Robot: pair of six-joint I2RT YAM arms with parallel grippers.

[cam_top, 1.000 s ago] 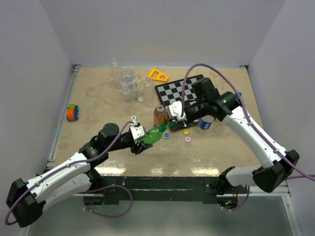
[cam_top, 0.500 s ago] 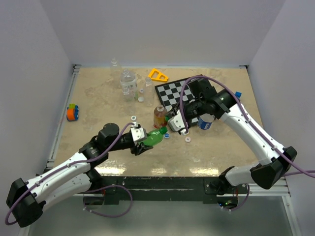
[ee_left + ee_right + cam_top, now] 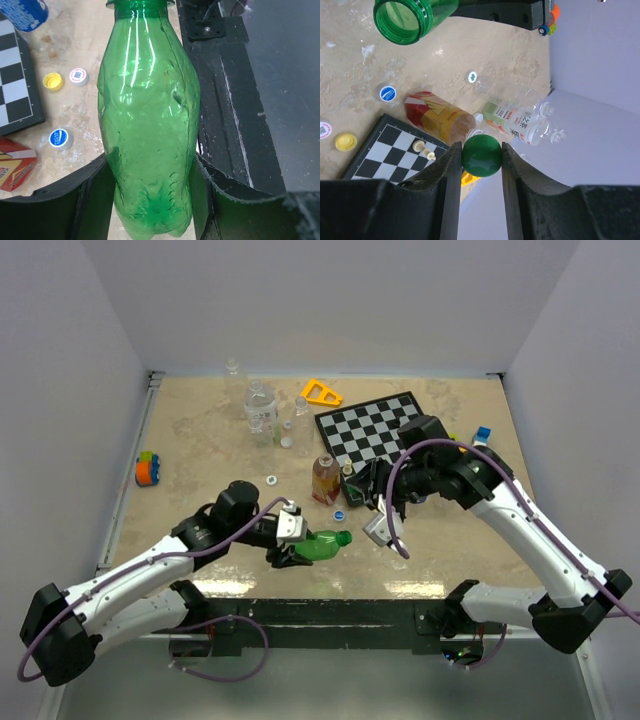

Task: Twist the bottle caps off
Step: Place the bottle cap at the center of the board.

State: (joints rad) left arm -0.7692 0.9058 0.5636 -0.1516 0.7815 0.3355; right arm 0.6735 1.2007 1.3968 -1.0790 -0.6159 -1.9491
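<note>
Left gripper: jaws partly closed around the lower body of the green bottle, which lies on its side over the near part of the table. It has swung nearer and to the right within the last second.
Green bottle's mouth: bare, with the thread ring showing (the right wrist view looks almost straight into it).
Right gripper: clamped narrow on the green cap and lifted well apart from the bottle. A second ago it was at the neck, with the cap already off and just clear of the bottle.
Meaning: this cap has come off, so the unscrewing step for the green bottle looks done.
Loose caps: the blue cap, yellow cap and white cap already lie on the table beyond the bottle.
Amber bottle: stands by the near left corner of the chessboard; I cannot tell if it is capped.
Likely next: set the green cap down with the others.
</note>
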